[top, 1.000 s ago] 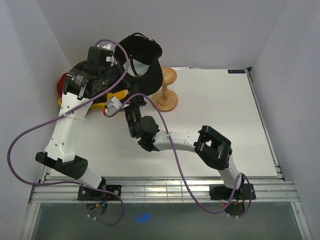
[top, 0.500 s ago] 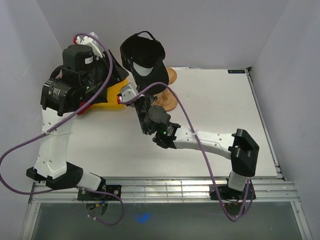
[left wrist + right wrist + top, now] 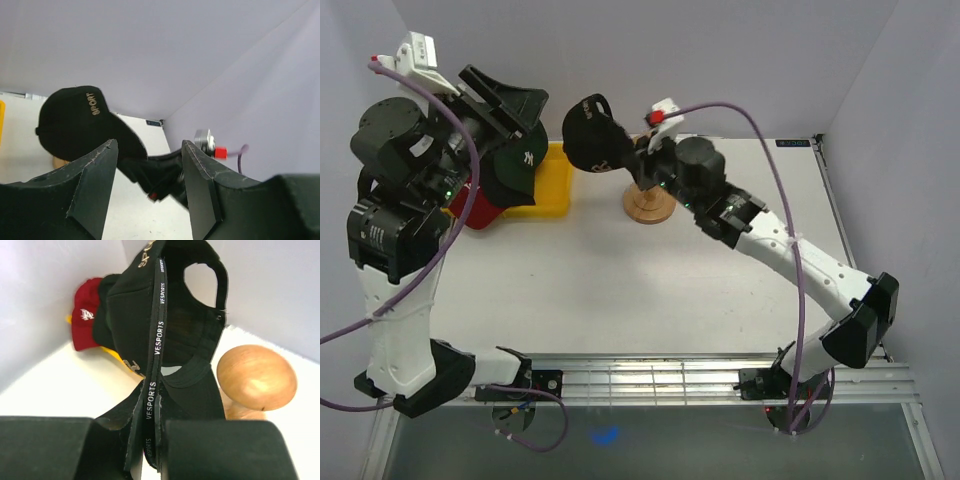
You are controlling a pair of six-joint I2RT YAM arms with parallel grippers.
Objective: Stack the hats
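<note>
My right gripper (image 3: 150,412) is shut on the sweatband edge of a black hat (image 3: 165,315), held up with its hollow side facing the wrist camera. From above, this black hat (image 3: 592,132) hangs just left of and above the wooden stand (image 3: 650,200), with the right gripper (image 3: 630,160) at its lower edge. My left gripper (image 3: 510,98) is raised at the far left, open and holding nothing. Through its fingers (image 3: 200,185) the black hat (image 3: 75,117) shows well apart. A dark green hat (image 3: 515,172) and a red hat (image 3: 470,208) lie in the yellow tray (image 3: 552,190).
The wooden stand's round knob (image 3: 256,377) sits just right of the held hat. The red hat (image 3: 85,315) and yellow tray (image 3: 116,360) lie against the left wall. White walls close in on three sides. Purple cables loop off both arms.
The left gripper opened, let go of the black hat and drew back up to the left. The right arm swung out right, still holding the hat beside the stand.
</note>
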